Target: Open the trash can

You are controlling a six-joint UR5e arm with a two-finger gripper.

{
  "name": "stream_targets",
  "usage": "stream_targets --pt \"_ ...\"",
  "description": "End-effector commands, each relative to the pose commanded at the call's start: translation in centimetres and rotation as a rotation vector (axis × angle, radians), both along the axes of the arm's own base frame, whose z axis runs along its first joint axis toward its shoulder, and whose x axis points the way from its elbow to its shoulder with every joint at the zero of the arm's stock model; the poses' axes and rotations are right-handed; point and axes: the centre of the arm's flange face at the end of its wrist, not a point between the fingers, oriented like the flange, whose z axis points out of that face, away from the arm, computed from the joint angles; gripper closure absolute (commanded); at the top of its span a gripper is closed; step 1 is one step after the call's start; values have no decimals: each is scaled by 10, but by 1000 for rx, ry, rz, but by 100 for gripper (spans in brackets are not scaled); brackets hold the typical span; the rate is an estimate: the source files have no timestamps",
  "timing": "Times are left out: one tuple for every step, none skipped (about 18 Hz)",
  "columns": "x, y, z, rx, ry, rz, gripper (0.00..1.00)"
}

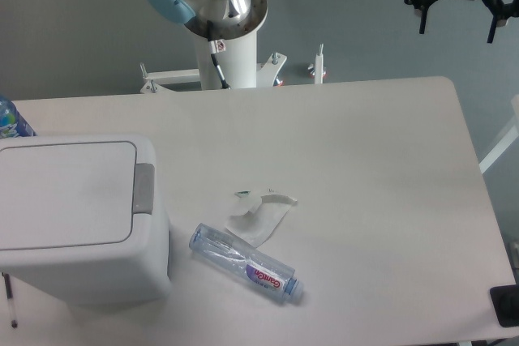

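Trash can (pixel 77 216), lid shut, sat at the table's (pixel 365 168) left front, and we saw the gripper (pixel 458 22) far off, high at the right, fingers spread wide, holding nothing.

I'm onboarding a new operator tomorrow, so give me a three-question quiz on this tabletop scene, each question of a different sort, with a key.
1. True or false: the lid of the trash can is already raised.
2. Multiple choice: the clear plastic bottle is
A) standing upright
B) lying on its side on the table
C) inside the bin
3. Fill in: the gripper hangs high at the upper ____ of the picture, far from the grey push tab.

Key
1. False; the lid lies flat and closed.
2. B; it lies just right of the bin, beside a crumpled white wrapper.
3. Right; its fingers are spread, with nothing between them.
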Motion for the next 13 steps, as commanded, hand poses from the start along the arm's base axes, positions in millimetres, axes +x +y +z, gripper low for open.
stream_targets --pt "0 -1 0 0 0 0 0" --pt "0 -1 0 -2 1 1 0" --pt "0 -2 1 -2 3 1 0" --pt "0 -2 2 -1 4 2 0" --pt "0 -2 2 -1 5 2 0" --pt "0 -1 2 -1 5 2 0" --pt "0 -2 2 -1 5 3 0" --pt "-1 -1 1 -1 3 3 0" --pt "0 0 1 0 3 3 0" --pt "0 1 0 2 -1 10 0" --pt "-3 2 -2 7 -10 30 0" --pt "-4 4 1 20 -17 65 0" --pt "-1 11 2 35 -26 93 0"
